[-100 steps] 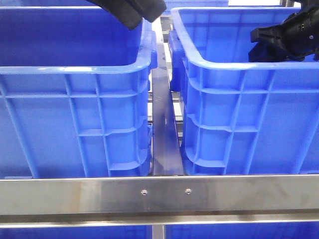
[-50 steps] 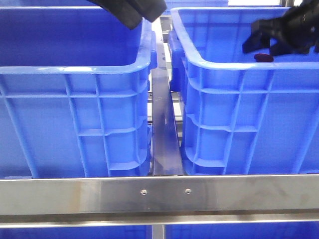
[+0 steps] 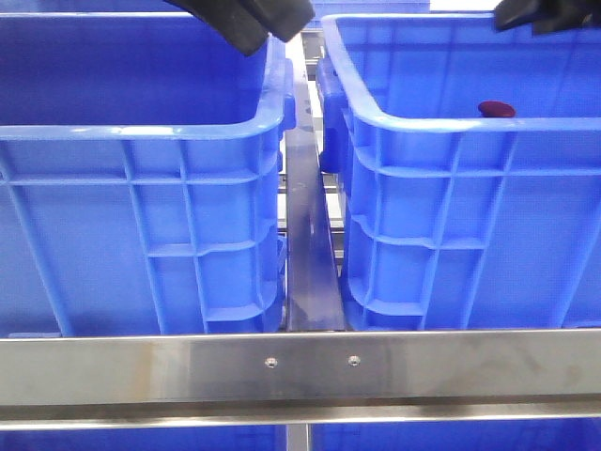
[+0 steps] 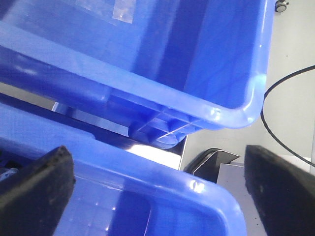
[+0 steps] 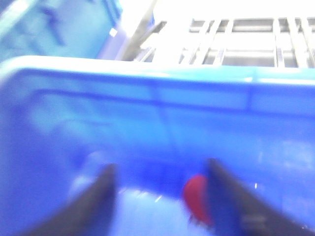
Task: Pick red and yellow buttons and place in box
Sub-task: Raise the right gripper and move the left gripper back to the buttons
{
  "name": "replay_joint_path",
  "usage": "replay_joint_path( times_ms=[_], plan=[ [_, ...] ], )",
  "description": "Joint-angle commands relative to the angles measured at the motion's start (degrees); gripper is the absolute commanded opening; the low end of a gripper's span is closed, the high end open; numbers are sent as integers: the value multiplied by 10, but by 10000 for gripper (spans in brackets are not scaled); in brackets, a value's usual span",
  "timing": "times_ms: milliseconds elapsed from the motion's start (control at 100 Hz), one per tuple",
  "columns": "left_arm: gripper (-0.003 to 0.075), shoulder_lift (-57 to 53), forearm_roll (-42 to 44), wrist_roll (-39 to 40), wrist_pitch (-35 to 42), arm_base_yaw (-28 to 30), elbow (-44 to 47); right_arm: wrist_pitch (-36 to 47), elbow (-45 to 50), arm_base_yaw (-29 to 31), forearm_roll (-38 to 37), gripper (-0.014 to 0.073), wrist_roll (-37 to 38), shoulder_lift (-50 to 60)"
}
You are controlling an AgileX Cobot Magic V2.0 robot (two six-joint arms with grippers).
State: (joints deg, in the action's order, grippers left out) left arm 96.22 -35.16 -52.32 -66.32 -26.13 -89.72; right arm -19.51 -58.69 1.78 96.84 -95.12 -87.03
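Red button (image 3: 496, 109): small dark-red domed cap, glossy plastic, lying flat inside right box (image 3: 441, 122) near its front wall; round, so no long axis to tell. Box bright blue, rolled rim, ribbed gridded outer walls; twin crate (image 3: 141, 132) just beside it, steel rail (image 3: 310, 244) between. Right gripper (image 5: 160, 196) partly open, nothing between its dark fingers, above the button. Left gripper (image 4: 157, 187) wide apart, nothing held, over the twin crate's rim

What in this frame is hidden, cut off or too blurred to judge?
- Yellow button: in no view; the crate walls hide both floors from the front.
- Red button: half hidden behind the right crate's rim; blurred in the right wrist view.
- Right gripper: cut off by the front view's top edge.
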Motion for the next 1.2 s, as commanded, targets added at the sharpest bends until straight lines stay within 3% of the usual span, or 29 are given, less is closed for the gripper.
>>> replay_joint_path(
  times_ms=[0,150,340,630,730,1010,1190],
  plan=[
    [659,-30,-33,1,15,-4,-17,-22,18,3,14,202,-3,67],
    [659,-30,-33,1,15,-4,-17,-23,77,3,14,56,1,146],
    [659,-30,-33,1,15,-4,-17,-39,156,3,14,-62,1,252],
    [658,-30,-26,12,19,-1,-17,-52,234,3,14,-69,1,397],
    [658,-30,32,72,32,-1,-35,-50,241,3,14,-69,1,424],
    [658,-30,278,360,42,-1,-99,-50,241,3,14,-69,1,434],
    [658,-29,403,519,3,-1,-99,-51,241,3,14,-69,1,434]
  ],
)
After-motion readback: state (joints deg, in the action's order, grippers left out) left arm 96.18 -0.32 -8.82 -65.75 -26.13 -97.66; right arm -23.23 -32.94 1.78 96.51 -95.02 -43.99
